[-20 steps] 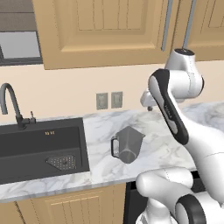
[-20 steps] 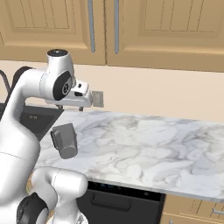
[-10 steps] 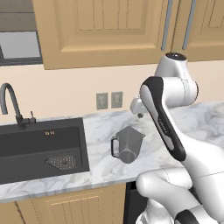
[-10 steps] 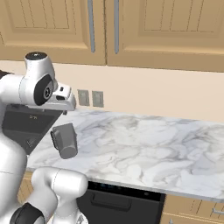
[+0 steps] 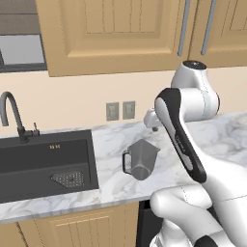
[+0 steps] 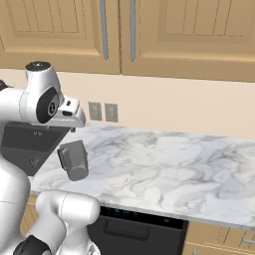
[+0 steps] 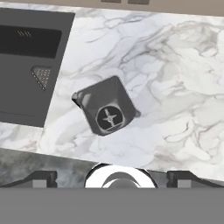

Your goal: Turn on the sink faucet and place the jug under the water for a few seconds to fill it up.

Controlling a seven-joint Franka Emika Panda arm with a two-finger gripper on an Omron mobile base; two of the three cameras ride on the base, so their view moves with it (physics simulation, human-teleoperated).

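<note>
Rising from the lower right of the left base view, the arm folds its elbow high and bends back toward the wall above the jug, which stands on the marble counter just right of the sink. From the right, the gripper hangs over the jug. Looking down from the hand, the jaws stand wide, holding nothing.

Marble-patterned countertop ran below tan wooden upper cabinets. Beige wall carried a double outlet. Dark dishwasher sat at 6 o'clock beneath.
</note>
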